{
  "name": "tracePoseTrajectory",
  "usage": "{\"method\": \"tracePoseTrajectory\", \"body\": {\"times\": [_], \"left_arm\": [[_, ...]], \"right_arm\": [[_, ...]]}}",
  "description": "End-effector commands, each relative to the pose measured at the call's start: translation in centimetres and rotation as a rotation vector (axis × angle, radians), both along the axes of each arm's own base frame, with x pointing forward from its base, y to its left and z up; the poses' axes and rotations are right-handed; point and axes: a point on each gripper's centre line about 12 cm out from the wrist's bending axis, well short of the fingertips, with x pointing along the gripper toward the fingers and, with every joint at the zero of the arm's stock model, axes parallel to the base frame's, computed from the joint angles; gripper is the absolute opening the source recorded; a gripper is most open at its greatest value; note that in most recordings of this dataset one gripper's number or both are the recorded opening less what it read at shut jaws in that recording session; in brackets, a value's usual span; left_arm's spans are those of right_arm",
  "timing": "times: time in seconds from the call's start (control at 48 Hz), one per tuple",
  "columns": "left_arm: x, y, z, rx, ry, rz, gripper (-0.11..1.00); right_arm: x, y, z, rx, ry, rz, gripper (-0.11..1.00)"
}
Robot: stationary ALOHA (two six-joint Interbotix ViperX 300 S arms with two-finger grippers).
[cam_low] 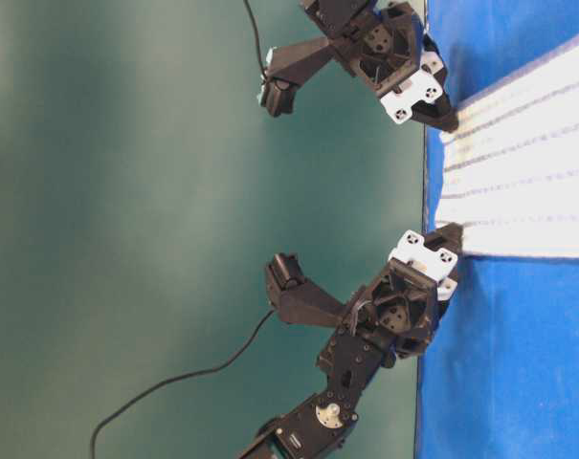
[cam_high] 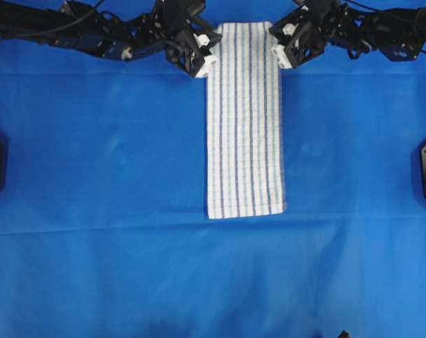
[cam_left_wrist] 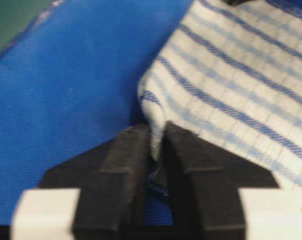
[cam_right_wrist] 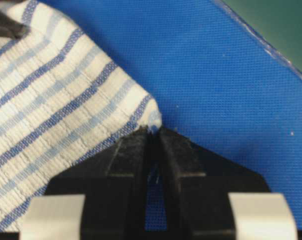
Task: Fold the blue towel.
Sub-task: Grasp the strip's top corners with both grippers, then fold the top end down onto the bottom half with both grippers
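Two black grippers with white finger mounts sit at the far end of the thin white rectangular cloth with fine blue and pale-blue stripes (cam_high: 244,120), one at each far corner. That striped towel lies flat on the plain solid-blue sheet (cam_high: 100,211) that covers the worktop, roughly in the middle of the overhead view.

At the towel's far left corner, the left gripper (cam_left_wrist: 158,137) has its jaws nearly together. In the left wrist view a pinch of striped fabric runs down between its black fingers (cam_left_wrist: 131,155), so it has hold of that corner. In the overhead view the same gripper (cam_high: 207,63) touches the towel's left edge.

At the far right corner, the right gripper (cam_right_wrist: 151,134) also has its jaws drawn close, with only a slim gap between them. The tip of the cloth's corner sits right at its fingertips, and a few threads show in the gap; the grip there looks like a hold on the very edge of the corner. Overhead, it (cam_high: 280,58) meets the towel's right edge.

The towel is a long narrow strip. Its long axis runs from the end by the grippers straight toward the near side of the worktop, and the stripes follow that same line. The near short end lies free, well apart from both grippers.
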Motion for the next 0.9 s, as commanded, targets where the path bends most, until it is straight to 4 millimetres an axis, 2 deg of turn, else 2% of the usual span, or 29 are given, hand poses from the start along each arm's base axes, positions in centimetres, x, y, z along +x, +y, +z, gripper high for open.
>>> {"method": "tracePoseTrajectory", "body": {"times": [0.0, 0.188, 0.292, 0.604, 0.75, 0.875], "left_arm": [[0.5, 0.1, 1.2, 0.014, -0.022, -0.004, 0.04], [0.4, 0.1, 1.2, 0.006, -0.006, -0.005, 0.04], [0.4, 0.1, 2.3, 0.01, -0.016, -0.004, 0.04], [-0.3, 0.7, 7.0, 0.055, -0.055, 0.002, 0.04], [-0.7, 1.7, 7.8, 0.065, -0.067, 0.022, 0.04], [-1.1, 2.8, 8.0, 0.07, -0.071, 0.046, 0.04]], "right_arm": [[0.1, 0.0, 0.3, -0.006, -0.005, 0.001, 0.08], [0.1, 0.0, 0.6, -0.006, -0.011, -0.001, 0.08], [0.2, 0.0, 1.2, -0.014, -0.026, -0.005, 0.08], [0.2, -0.1, 5.3, -0.069, -0.101, -0.019, 0.08], [-0.3, -1.0, 7.3, -0.108, -0.135, -0.04, 0.08], [-0.9, -1.8, 7.9, -0.119, -0.136, -0.063, 0.08]]}}
